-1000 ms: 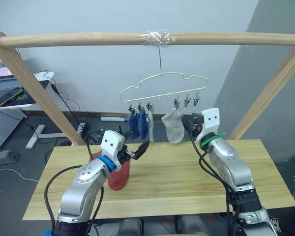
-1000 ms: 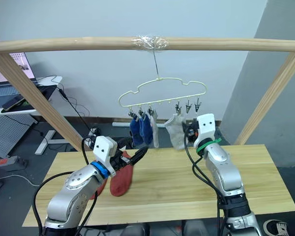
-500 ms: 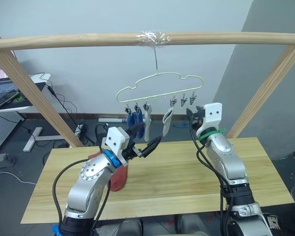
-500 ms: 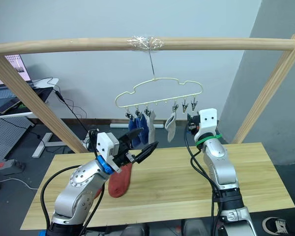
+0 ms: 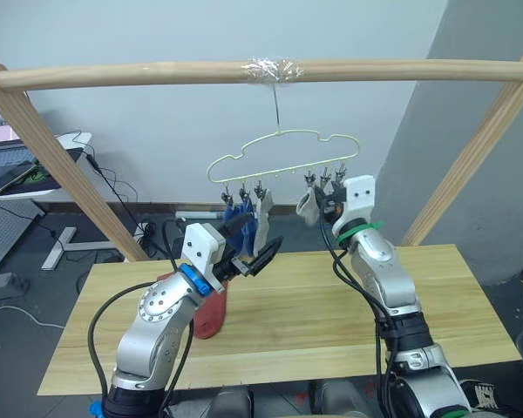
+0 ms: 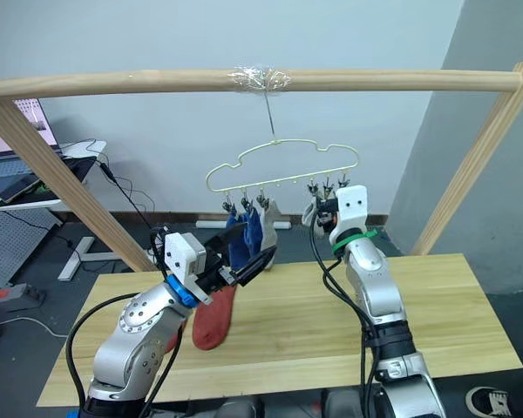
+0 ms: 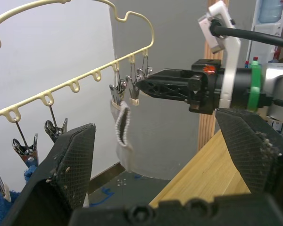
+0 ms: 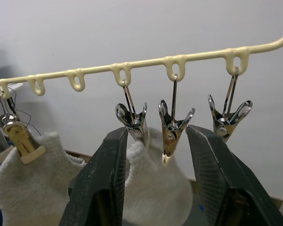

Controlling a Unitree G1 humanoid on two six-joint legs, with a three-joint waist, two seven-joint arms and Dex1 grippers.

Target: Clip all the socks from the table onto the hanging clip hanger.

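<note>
We see the clip hanger (image 5: 283, 155) hanging by its hook from the taped middle of a round wooden pole (image 5: 113, 74), above the far edge of the worktop (image 5: 314, 305). On the left part of its row of clips hang two blue socks (image 5: 236, 215) and, just beside them, a light grey sock (image 5: 263, 213).

Our right gripper (image 5: 322, 202) is raised to the right part of the row. In the right wrist view its fingers (image 8: 104, 183) stand apart, with one metal clip (image 8: 171, 127) hanging between them, another clip just above the tip of one finger, and a third clip (image 8: 228, 120) off to the side. A second grey sock (image 7: 124, 129) hangs under these clips; in the left wrist view its cuff sits at a clip right at the right gripper's tips. We cannot tell whether that clip has it fully pinched.

Our left gripper (image 5: 257, 248) is held up over the worktop's left part, below the blue socks, pointing toward the hanger. Its fingers (image 7: 68, 165) are spread wide with nothing between them.

A rust-red sock (image 5: 212, 312) lies flat on the worktop beneath the left arm, partly hidden by it. A bit of red cloth (image 5: 166, 279) also shows behind the arm, though we cannot tell whether it is another sock.
</note>
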